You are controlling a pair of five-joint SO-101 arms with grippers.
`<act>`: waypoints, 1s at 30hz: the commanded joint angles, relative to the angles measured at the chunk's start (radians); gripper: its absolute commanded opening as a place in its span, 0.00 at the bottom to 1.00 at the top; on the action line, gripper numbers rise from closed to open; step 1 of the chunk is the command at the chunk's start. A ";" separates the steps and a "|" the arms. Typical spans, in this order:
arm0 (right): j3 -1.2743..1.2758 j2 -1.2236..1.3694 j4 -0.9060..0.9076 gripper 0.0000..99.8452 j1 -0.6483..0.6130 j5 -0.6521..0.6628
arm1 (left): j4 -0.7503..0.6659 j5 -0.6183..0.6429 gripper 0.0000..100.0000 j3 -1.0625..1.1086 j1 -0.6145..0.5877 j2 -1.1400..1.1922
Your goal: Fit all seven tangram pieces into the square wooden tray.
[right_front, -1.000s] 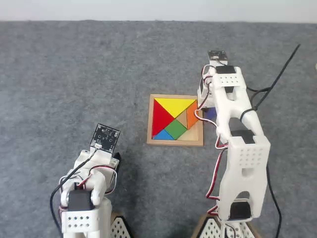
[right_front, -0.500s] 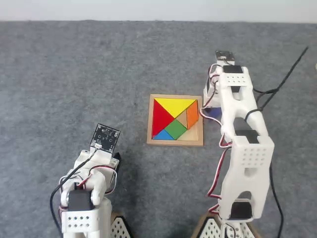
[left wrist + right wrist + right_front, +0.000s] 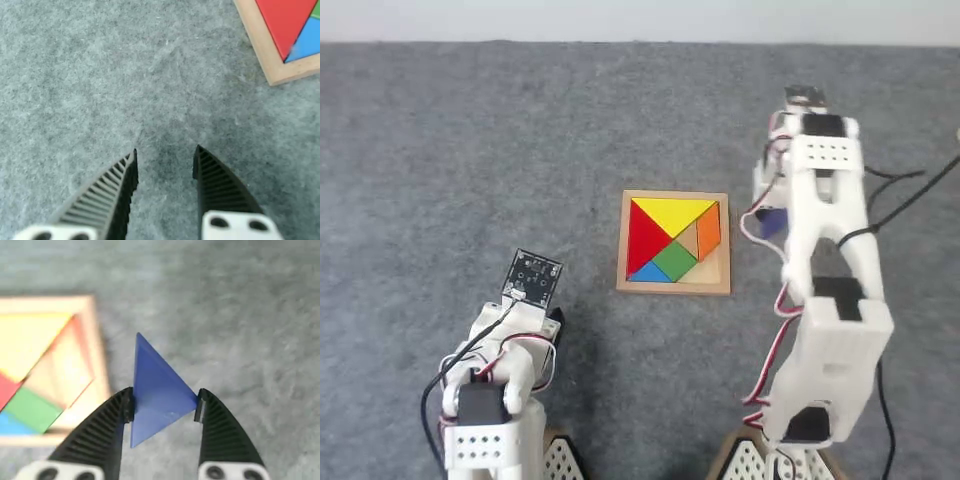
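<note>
Right wrist view: I have the dark blue triangle (image 3: pixel 160 395) pinched across its width in the right gripper (image 3: pixel 164 402), 1 finger on each side and 1 corner sticking out past the fingertips.
Triangle location: in the high view it hangs off the tray's right side (image 3: pixel 772 222), near the rim but apart from it and over carpet (image 3: pixel 470 140).
Key relation: from the triangle, the tray (image 3: pixel 672 290) lies to the left in the high view. The bare patch (image 3: pixel 713 272) I would aim for is in the tray's near-right corner, so I judge the move to be leftward and slightly toward the arm bases.
Long edge: it runs roughly along the gripper's reach. I expect it needs a turn to match the corner, though I cannot tell how much.
Nearer arm: the right one, by far.
Left gripper: spread apart with nothing between the fingers (image 3: pixel 165 160), low over carpet off the tray's near-left corner (image 3: pixel 260 55).
Count in tray: 5 coloured pieces, namely 1 yellow (image 3: pixel 672 213), 1 red (image 3: pixel 645 240), 1 green (image 3: pixel 674 260), 1 light blue (image 3: pixel 648 272) and 1 orange (image 3: pixel 709 230).
Count held: 1.
Unclear: 1 tan wedge (image 3: pixel 688 240) between green and orange; I cannot tell whether it is a piece or bare floor.
Trays: 1.
</note>
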 commanded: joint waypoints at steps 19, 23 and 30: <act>0.265 -0.165 -0.101 0.11 -0.295 -0.571 | 0.008 -0.009 0.17 -0.008 -0.006 -0.012; 0.265 -0.165 -0.110 0.14 -0.303 -0.727 | 0.008 -0.009 0.17 -0.008 -0.006 -0.012; 0.270 -0.165 -0.111 0.15 -0.335 -0.775 | 0.008 -0.009 0.17 -0.008 -0.006 -0.012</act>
